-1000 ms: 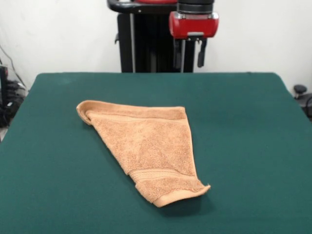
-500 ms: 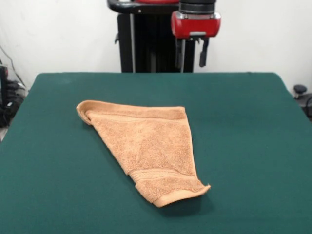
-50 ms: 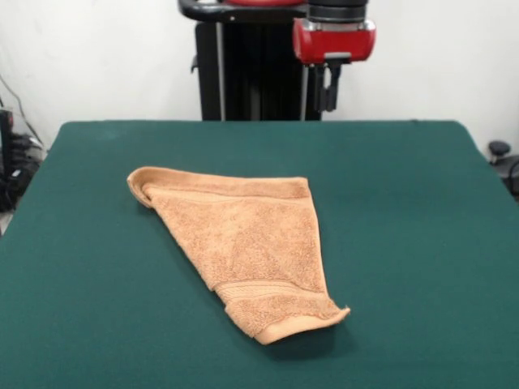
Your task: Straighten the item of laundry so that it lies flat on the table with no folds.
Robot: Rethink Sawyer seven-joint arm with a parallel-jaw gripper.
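The item of laundry [image 3: 243, 239] is an orange-tan terry towel folded over itself into a rough triangle. It lies left of the middle of the table [image 3: 413, 243], which has a dark green top. One rolled corner points left at the far side, and a banded hem tip points toward the near edge at the right. My gripper [image 3: 324, 104] hangs high above the table's far edge, behind and to the right of the towel and well clear of it. It is closed and holds nothing.
The black pedestal [image 3: 243, 65] stands behind the far edge. Cables and dark gear [image 3: 12, 162] sit off the left side, and a small black object [image 3: 499, 150] sits off the right. Bare green surface surrounds the towel, widest on the right.
My gripper has shifted a little to the right, and its two fingers now look closer together. The towel has not moved.
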